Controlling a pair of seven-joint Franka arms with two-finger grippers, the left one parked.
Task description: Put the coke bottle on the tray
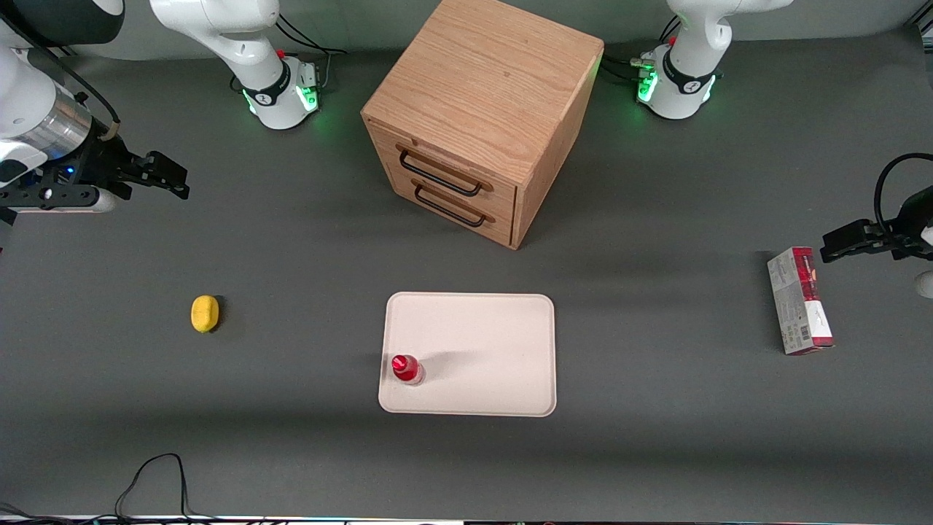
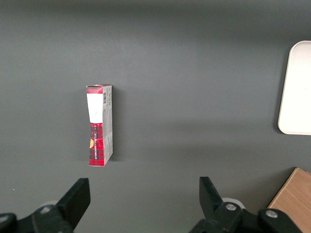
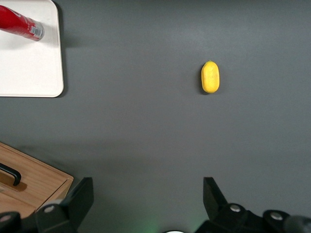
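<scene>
- Tray (image 1: 496, 328): one, cream-white, flat on the grey counter (image 1: 291, 452), in front of the drawer cabinet (image 1: 477, 117).
- Tray contents: one coke bottle (image 1: 406, 368), upright, red cap up, standing inside the tray corner nearest the front camera on the working arm's side. Nothing else sits on the tray.
- Cabinet: one, wooden, two drawers with black handles, both closed.
- Gripper (image 1: 171, 179): raised above the counter at the working arm's end, well apart from the tray; fingers (image 3: 216, 196) spread apart, holding nothing.
- Lemon (image 1: 205, 313): one, on the counter between gripper and tray.
- Carton (image 1: 799, 300): one, red-and-white, lying toward the parked arm's end.
</scene>
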